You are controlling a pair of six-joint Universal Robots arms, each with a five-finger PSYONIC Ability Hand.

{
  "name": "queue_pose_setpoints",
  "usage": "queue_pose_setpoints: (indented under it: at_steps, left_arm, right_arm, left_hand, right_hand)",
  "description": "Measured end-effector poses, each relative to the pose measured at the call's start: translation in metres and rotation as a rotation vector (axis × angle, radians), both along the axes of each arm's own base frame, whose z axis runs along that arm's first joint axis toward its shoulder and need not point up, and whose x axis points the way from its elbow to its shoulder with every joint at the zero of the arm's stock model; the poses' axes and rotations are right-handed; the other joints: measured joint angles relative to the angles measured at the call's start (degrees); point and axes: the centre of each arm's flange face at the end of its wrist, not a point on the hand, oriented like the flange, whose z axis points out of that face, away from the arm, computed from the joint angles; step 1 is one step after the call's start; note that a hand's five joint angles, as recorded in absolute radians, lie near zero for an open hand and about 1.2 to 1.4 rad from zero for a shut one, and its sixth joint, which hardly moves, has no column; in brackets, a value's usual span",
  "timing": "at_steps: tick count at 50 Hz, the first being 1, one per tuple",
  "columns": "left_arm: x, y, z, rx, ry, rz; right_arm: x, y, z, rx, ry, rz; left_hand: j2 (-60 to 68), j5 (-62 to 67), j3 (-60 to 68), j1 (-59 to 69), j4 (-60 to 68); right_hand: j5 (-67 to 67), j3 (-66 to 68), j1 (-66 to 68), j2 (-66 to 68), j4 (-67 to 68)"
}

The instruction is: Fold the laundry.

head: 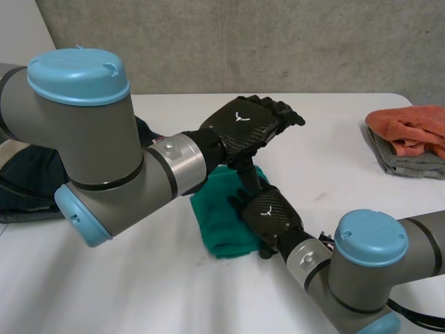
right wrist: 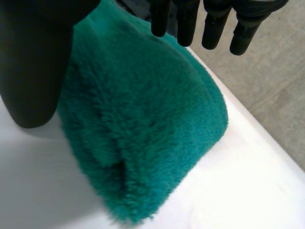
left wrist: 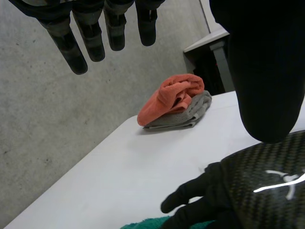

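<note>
The green towel (right wrist: 143, 129) lies folded into a thick, plush pad with a rounded fold at one end and loose fuzzy layers at the other. It sits near the middle of the white surface (head: 174, 292).

The right hand (head: 268, 212) lies over the towel's right part. Its fingers (right wrist: 209, 24) are straight and stop short of the towel's far edge, and its thumb stands out to the side, so it has hold of nothing. The left hand (head: 243, 125) hangs above the towel's far side, just beyond the right hand. Its fingers (left wrist: 90, 33) are straight and spread, the thumb is apart from them, and nothing is in its grasp.

At the far right of the surface, well apart from the towel, a crumpled orange cloth (left wrist: 174, 98) rests on top of a folded grey cloth (left wrist: 186, 117). At the left edge lies a heap of dark clothes (head: 24, 195), partly behind the left arm (head: 90, 139). In the head view that arm's wrist hides the towel's far left corner, and the right hand hides its right side.
</note>
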Motion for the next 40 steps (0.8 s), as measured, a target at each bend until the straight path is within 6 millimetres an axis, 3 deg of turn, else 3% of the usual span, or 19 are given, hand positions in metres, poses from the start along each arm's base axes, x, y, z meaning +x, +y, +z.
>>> queue_pose_setpoints:
  at_steps: [5, 18, 20, 23, 26, 28, 34, 40]
  left_arm:
    - [0.0, 0.0, -0.002, 0.004, -0.003, 0.006]
    - [0.002, -0.001, -0.001, 0.004, -0.003, 0.014]
    - [0.002, -0.002, -0.001, 0.004, -0.002, 0.017]
    - [0.004, -0.004, 0.0, 0.003, -0.001, 0.021]
    - [0.005, -0.005, 0.0, 0.002, 0.0, 0.026]
    - [0.005, -0.006, 0.001, 0.001, 0.001, 0.029]
    - [0.01, -0.011, 0.007, -0.013, 0.011, 0.045]
    - [0.023, -0.022, 0.032, -0.067, 0.051, 0.088]
  right_arm:
    - [0.006, -0.011, -0.003, -0.055, -0.013, 0.002]
    - [0.017, -0.027, -0.004, -0.094, -0.043, 0.015]
    - [0.019, -0.029, -0.003, -0.098, -0.049, 0.022]
    - [0.023, -0.034, -0.002, -0.105, -0.058, 0.027]
    - [0.026, -0.039, -0.001, -0.114, -0.066, 0.029]
    - [0.028, -0.042, 0.002, -0.123, -0.074, 0.028]
    - [0.036, -0.06, 0.024, -0.188, -0.126, 0.015]
    - [0.028, -0.108, 0.082, -0.316, -0.258, -0.064]
  left_hand:
    - [0.0, 0.0, 0.0, 0.0, 0.0]
    - [0.0, 0.0, 0.0, 0.0, 0.0]
    - [0.0, 0.0, 0.0, 0.0, 0.0]
    - [0.0, 0.0, 0.0, 0.0, 0.0]
    - [0.0, 0.0, 0.0, 0.0, 0.0]
    - [0.0, 0.0, 0.0, 0.0, 0.0]
    - [0.0, 0.0, 0.0, 0.0, 0.0]
    - [0.0, 0.0, 0.0, 0.0, 0.0]
  right_hand:
    - [0.4, 1.5, 0.4, 0.3, 1.6]
    - [14.8, 17.9, 17.9, 17.4, 18.0]
    - [20.1, 22.8, 22.6, 22.6, 22.8]
    - [38.8, 42.0, 39.9, 42.2, 41.4]
    - [50.4, 53.3, 48.0, 53.2, 53.7]
    - [51.5, 54.8, 48.1, 54.1, 56.2]
    - [51.5, 54.9, 48.1, 54.1, 56.7]
    - [51.5, 54.9, 48.1, 54.1, 56.8]
